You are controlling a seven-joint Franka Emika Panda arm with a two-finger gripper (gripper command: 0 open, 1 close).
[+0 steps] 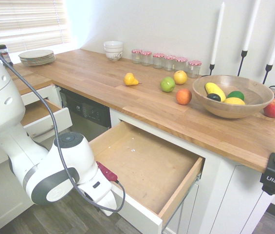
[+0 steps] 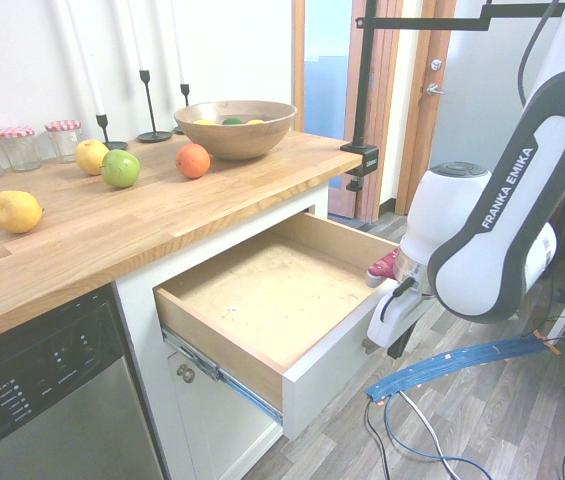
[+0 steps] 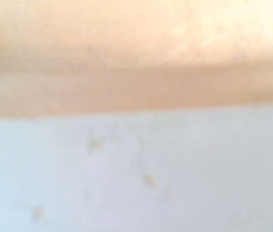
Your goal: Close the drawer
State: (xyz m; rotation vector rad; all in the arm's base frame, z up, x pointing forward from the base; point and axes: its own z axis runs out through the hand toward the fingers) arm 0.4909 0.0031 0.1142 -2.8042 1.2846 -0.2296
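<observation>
Jaws closed together, the gripper hangs at the outer side of the pulled-out drawer, beside its white front; whether anything is pinched between them cannot be told. The drawer juts out below the worktop, showing its light wooden sides and bottom, with a few small pale specks on the bottom. A metal slide shows along its side.

Seen in the first exterior view, the white arm comes in from the left. At the far left of the worktop is a stack of plates, with a dark-lidded jar beside it. Farther right are white bowls, nested, then a row of glass jars with red-and-white lids. Nearer lie a yellow pear, a green apple, a yellow fruit and an orange. To the right, a wooden bowl holds several fruits, with a red apple just beside it. White candles stand upright behind the bowl in black holders. Under the worktop, left of the drawer, is a dishwasher; past it a smaller drawer also stands open.
</observation>
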